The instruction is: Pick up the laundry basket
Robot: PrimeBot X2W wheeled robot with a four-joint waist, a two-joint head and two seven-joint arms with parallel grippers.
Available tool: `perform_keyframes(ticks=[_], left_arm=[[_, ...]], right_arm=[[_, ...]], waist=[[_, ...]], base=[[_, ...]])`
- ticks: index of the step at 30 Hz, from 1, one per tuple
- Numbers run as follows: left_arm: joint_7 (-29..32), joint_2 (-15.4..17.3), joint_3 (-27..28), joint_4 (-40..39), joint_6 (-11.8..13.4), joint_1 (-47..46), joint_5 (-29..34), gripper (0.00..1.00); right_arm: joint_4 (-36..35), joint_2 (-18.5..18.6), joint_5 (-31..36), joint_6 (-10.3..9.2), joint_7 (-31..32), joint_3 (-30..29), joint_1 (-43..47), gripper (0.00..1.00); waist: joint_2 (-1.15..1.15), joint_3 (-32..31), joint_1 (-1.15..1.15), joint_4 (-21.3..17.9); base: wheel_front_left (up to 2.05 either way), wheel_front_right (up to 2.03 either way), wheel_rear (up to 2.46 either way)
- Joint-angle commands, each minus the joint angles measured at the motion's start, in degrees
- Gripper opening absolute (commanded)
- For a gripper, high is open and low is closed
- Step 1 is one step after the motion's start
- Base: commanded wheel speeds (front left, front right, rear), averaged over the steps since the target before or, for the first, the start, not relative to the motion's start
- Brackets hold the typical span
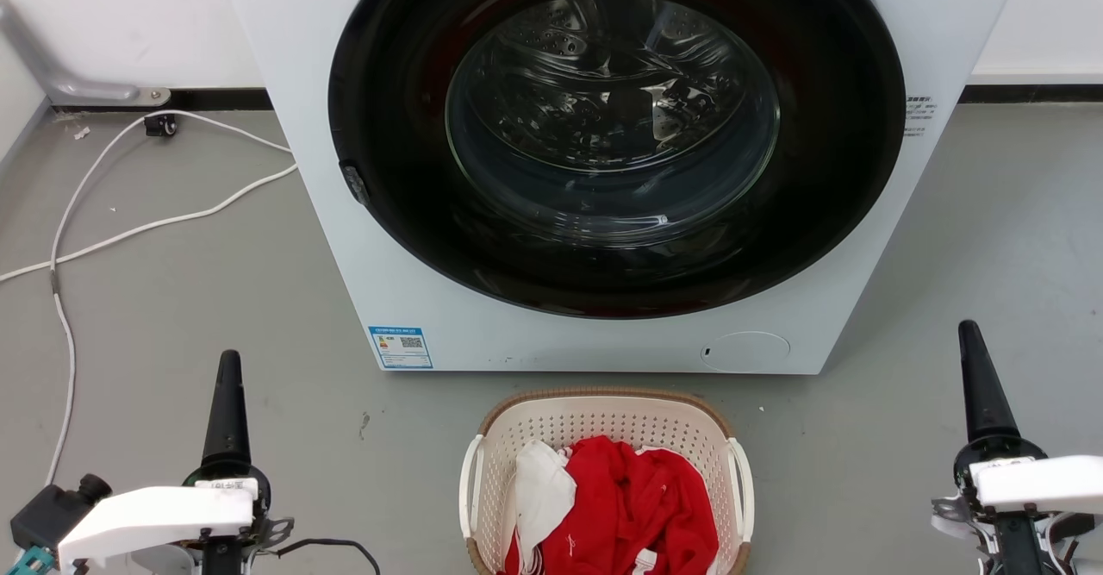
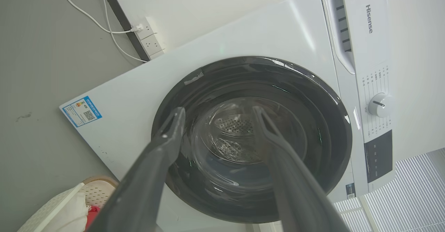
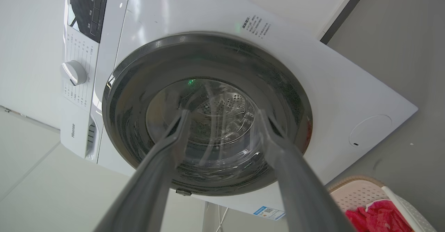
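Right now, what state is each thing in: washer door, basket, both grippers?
Round dark glass washing machine door: shut.
Cream perforated plastic laundry basket: on floor, holding red and white clothes, ungripped.
Left gripper: open, empty.
Right gripper: open, empty.

Left gripper (image 2: 218, 109): two long, tapered, matte dark-grey fingers (image 2: 153, 166) on black round collar (image 1: 226, 474). Behind it, white angular moulded wrist housing (image 1: 155, 510), thin black looped cable (image 1: 332, 547), black boxy module with teal connector (image 1: 50, 513). Right gripper (image 3: 223, 111): identical fingers, matching white housing (image 1: 1038, 482).
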State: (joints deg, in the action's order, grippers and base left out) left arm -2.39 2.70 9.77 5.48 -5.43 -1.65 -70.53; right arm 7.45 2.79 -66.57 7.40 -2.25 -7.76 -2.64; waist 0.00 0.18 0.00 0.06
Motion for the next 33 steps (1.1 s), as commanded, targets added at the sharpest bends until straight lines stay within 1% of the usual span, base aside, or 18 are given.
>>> perform_keyframes(ticks=[1, 5, 6, 8, 12, 16, 20, 21, 23, 33], left_arm=[[-0.6, 0.2, -0.4, -2.3, 0.1, -0.1, 2.3, 1.00], [-1.4, 0.2, -1.4, -5.0, 0.8, 0.6, 7.7, 1.00], [-2.0, 0.2, -2.6, -7.0, 0.9, 1.0, 11.5, 1.00], [-2.4, 0.2, -3.0, -8.4, 0.9, 1.2, 14.0, 1.00], [-3.1, 0.2, -4.5, -10.4, 1.9, 1.7, 20.9, 1.00], [-3.8, 0.2, -7.2, -12.1, 1.9, 1.8, 28.9, 1.00], [-4.5, 0.2, -9.7, -13.3, 2.9, 2.0, 35.3, 1.00], [-5.0, 1.2, -12.0, -13.9, 4.5, 2.1, 39.8, 1.00], [-5.3, 2.1, -13.9, -14.0, 6.0, 2.2, 42.1, 1.00], [-6.8, 7.8, -22.3, -13.8, 14.4, 1.4, 49.1, 1.00]], right_arm=[[-2.3, 0.2, 3.8, 0.10, -0.7, 0.4, -1.1, 1.00], [-4.8, 0.2, 10.8, 0.10, -1.5, 1.7, -0.9, 1.00], [-6.4, 0.2, 15.2, 0.11, -2.1, 2.6, -0.7, 1.00], [-7.3, 0.2, 18.0, 0.11, -2.4, 2.9, -0.7, 1.00], [-8.8, 0.2, 23.9, 0.11, -3.2, 4.0, -0.4, 1.00], [-10.0, 0.2, 28.6, 0.11, -3.9, 4.8, 0.0, 1.00], [-10.7, 0.2, 33.5, 0.12, -4.6, 5.7, 0.4, 1.00], [-10.9, 0.2, 36.1, 0.12, -5.1, 5.9, 0.8, 1.00], [-11.0, 0.2, 38.1, 0.12, -5.4, 5.9, 1.0, 1.00], [-11.5, 0.2, 46.8, 0.12, -7.0, 5.5, 2.0, 1.00]], waist=[[0.00, 0.0, 0.00, 0.0], [0.00, 0.1, 0.00, 0.0], [0.00, 0.2, 0.00, 0.0], [0.00, 0.3, 0.00, -0.1], [0.00, 0.3, 0.00, -0.1], [0.00, 0.4, 0.00, -0.2], [0.00, 0.4, 0.00, -0.2], [0.00, 0.4, 0.00, -0.2], [0.00, 0.5, 0.00, -0.2], [0.00, 0.5, 0.00, -0.2]], base=[[0.00, 0.00, 0.00], [0.00, 0.00, 0.00], [0.00, 0.00, 0.00], [0.00, 0.00, 0.00], [0.00, 0.00, 0.00], [0.00, 0.00, 0.00], [0.00, 0.00, 0.00], [0.00, 0.00, 0.00], [0.00, 0.00, 0.00], [0.00, 0.00, 0.00]])
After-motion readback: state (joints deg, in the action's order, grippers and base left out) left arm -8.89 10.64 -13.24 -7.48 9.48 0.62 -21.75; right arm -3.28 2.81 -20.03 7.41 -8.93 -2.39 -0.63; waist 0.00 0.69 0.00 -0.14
